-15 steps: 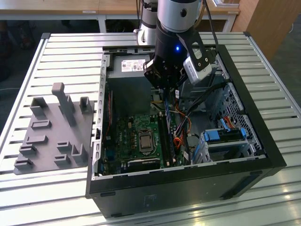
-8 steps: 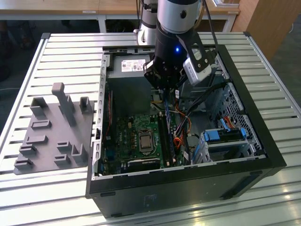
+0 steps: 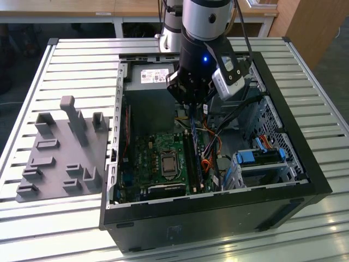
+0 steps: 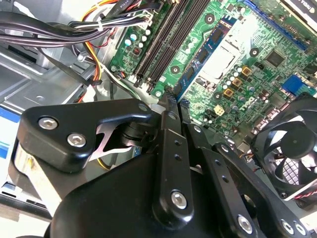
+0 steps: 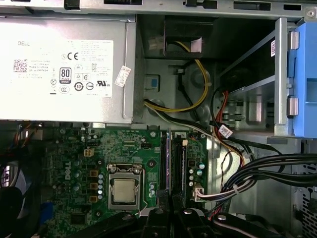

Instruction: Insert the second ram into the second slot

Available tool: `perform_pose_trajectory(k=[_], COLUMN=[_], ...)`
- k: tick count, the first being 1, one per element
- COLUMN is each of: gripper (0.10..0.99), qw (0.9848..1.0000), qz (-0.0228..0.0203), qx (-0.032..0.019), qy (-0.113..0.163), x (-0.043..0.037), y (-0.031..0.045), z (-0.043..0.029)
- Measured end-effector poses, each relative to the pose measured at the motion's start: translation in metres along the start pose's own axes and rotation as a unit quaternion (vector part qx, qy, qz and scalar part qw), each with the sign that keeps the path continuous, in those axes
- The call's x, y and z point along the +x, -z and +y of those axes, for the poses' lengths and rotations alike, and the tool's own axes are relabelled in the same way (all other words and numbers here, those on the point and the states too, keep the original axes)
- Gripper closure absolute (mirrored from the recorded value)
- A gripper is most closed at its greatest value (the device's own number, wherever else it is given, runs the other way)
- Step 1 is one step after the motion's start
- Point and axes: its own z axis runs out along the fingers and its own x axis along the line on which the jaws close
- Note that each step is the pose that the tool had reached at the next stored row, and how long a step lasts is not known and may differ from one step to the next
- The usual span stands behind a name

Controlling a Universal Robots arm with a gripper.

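Observation:
My gripper [image 3: 192,111] hangs inside the open computer case [image 3: 218,210], over the far end of the motherboard [image 3: 147,164]. It is shut on the second ram [image 3: 192,129], a thin dark stick held on edge below the fingers. In the first wrist view the second ram [image 5: 169,158] appears edge-on, running along the black memory slots [image 5: 181,166] from my gripper [image 5: 169,199]. In the second wrist view the second ram [image 4: 203,52] stretches from my gripper [image 4: 171,101] above the board, next to the long black slots [image 4: 166,47]. Whether the stick touches a slot, I cannot tell.
A power supply [image 5: 64,69] fills the case's far corner. The processor socket [image 5: 123,191] lies beside the slots and a black fan [image 4: 292,158] beyond it. Cable bundles [image 5: 267,168] and blue drive brackets [image 3: 262,158] crowd the other side. A grey fixture plate [image 3: 60,158] lies outside on the exterior view's left.

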Motion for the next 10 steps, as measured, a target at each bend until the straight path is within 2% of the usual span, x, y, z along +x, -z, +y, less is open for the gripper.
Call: perform_pose_trajectory(k=[10], gripper=[0.949], qw=[1.0000], qz=[0.0011], qx=[0.0000], qy=[0.000], x=[0.0001], y=[-0.0045], z=[-0.0009])
